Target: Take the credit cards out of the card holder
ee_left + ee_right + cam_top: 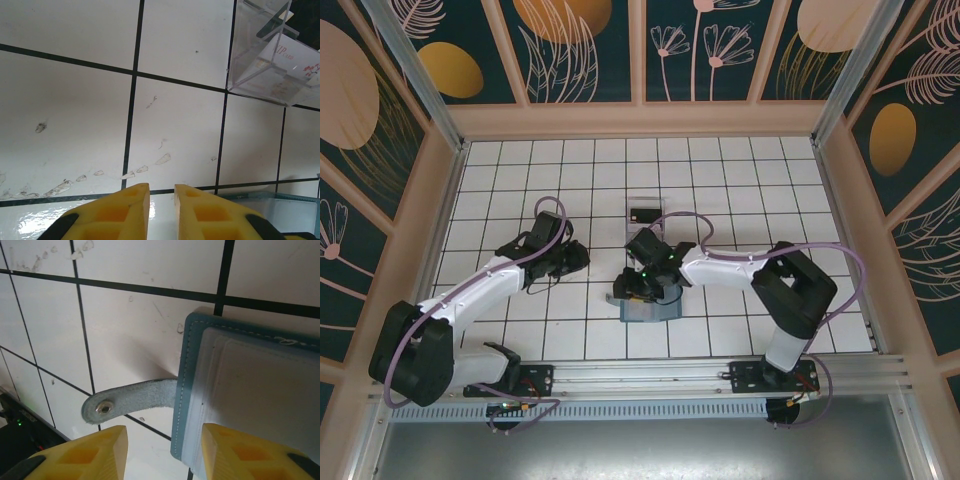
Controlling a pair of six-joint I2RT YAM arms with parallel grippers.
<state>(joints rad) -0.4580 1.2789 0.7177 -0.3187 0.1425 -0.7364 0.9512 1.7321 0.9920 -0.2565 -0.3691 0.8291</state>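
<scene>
Seen from above, the right pincer (pixel 638 287) covers much of the card holder (pixel 654 313); the right wrist view cuts the holder off at its right and lower edges; the left wrist view crops the clear box (pixel 270 55), the print inside too blurred to read.

A white-tiled bench (pixel 720 170), its squares ruled by dark grout lines, sits inside a walled enclosure. Pale wooden framing (pixel 640 118) runs along the foot of the walls. Above it, deep teal panels (pixel 585 50) rise on three sides, painted with orange and cream discs, feathery leaves and line-drawn flowers. Silver metal posts (pixel 415 70) slant up at the two far corners. An aluminium rail (pixel 650 372) lies along the near edge, with a dull grey metal sheet (pixel 650 440) below it. Seen close from the left wrist, the tiles carry grey scuff marks (pixel 42 127) and smudges, and a glossy patch at the bottom reflects bright light.
</scene>
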